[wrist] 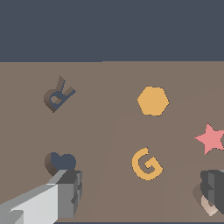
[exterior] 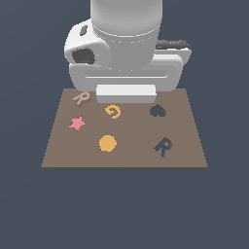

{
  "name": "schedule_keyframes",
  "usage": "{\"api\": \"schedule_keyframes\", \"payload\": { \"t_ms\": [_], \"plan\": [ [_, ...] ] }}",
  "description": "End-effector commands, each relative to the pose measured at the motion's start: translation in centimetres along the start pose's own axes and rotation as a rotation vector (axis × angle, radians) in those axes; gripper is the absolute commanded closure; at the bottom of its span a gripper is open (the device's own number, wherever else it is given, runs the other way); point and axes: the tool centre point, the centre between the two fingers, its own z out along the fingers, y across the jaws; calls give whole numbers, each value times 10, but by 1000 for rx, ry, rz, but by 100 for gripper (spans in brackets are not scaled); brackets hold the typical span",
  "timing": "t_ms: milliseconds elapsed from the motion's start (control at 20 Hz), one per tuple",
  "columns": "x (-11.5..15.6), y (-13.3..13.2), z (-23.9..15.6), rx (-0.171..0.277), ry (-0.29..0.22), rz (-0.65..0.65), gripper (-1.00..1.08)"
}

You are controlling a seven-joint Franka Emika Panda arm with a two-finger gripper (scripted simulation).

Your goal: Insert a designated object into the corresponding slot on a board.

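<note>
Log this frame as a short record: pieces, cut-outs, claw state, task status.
board: brown board
loose piece: tan R; already in their slots: pink star, orange G, orange hexagon
cut-outs: R slot, heart slot, both unfilled; the rest filled
claw: open, holding nothing, one finger over tan R
status: R not yet inserted

We see a plain brown board (exterior: 124, 155) against a dark slate-blue ground. On it the letter "R" piece (exterior: 81, 97) is pale tan, the star (exterior: 77, 122) coral pink, and the letter "G" (exterior: 113, 111) and hexagon (exterior: 107, 144) a matching orange. The R-shaped slot (exterior: 163, 147) and heart-shaped cut-out (exterior: 156, 111) show dark navy. The arm (exterior: 126, 44) is white and light grey; its fingers (wrist: 70, 192) look grey, perhaps with darker tips.
</note>
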Motion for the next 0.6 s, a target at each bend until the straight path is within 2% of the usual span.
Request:
{"api": "schedule_keyframes", "payload": {
  "t_ms": [0, 300, 550],
  "plan": [
    [0, 0, 0, 0, 0, 0, -92],
    [-1, 9, 5, 0, 0, 42, -92],
    [-4, 30, 17, -1, 0, 143, -92]
  ]
}}
